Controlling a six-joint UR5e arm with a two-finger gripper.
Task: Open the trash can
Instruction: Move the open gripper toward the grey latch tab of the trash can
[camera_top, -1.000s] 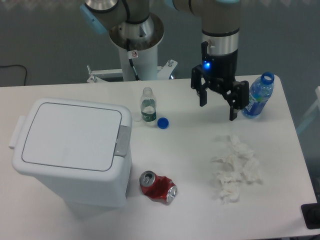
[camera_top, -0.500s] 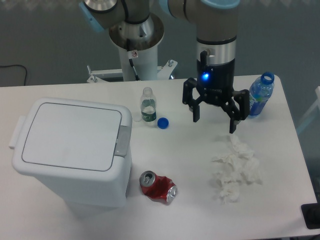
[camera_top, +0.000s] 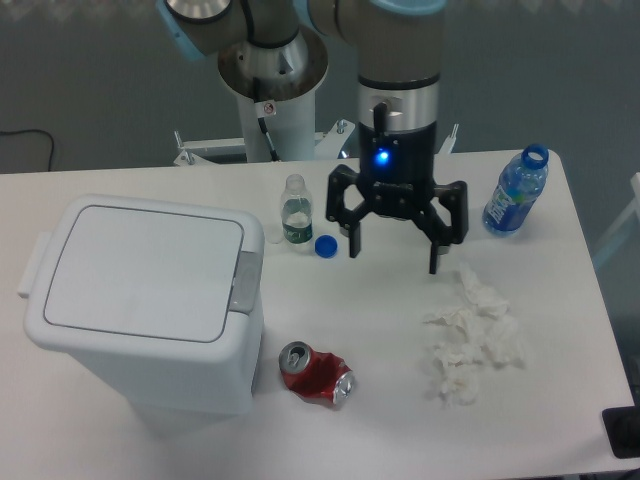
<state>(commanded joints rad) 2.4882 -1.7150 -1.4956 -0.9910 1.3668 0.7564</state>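
**Gripper hangs apart from the closed bin, latch on the facing side**

Beside the trash can (camera_top: 150, 300), off toward the far side of the table (camera_top: 380, 400), the gripper (camera_top: 394, 247) hangs with its two fingers spread wide and nothing between them. It hovers above the tabletop, just past the small clear bottle (camera_top: 294, 210) and the blue cap (camera_top: 325, 245) that lie between it and the bin.

The trash can stands at one end of the table, lid flat and shut. Its grey push latch (camera_top: 246, 281) sits on the edge of the lid that faces the gripper, so the part to be pressed is on the near side for the arm. The latch's long axis runs front to back along that edge, while the open fingers are spread roughly across it.

Judging from this, the task has not begun on the bin itself. The coming move calls for travel over the small bottle toward the latch, then a downward press.

Near the bin's foot lies a crushed red can (camera_top: 317, 373); crumpled tissue (camera_top: 470, 340) and a blue bottle (camera_top: 514, 192) lie beyond the gripper.
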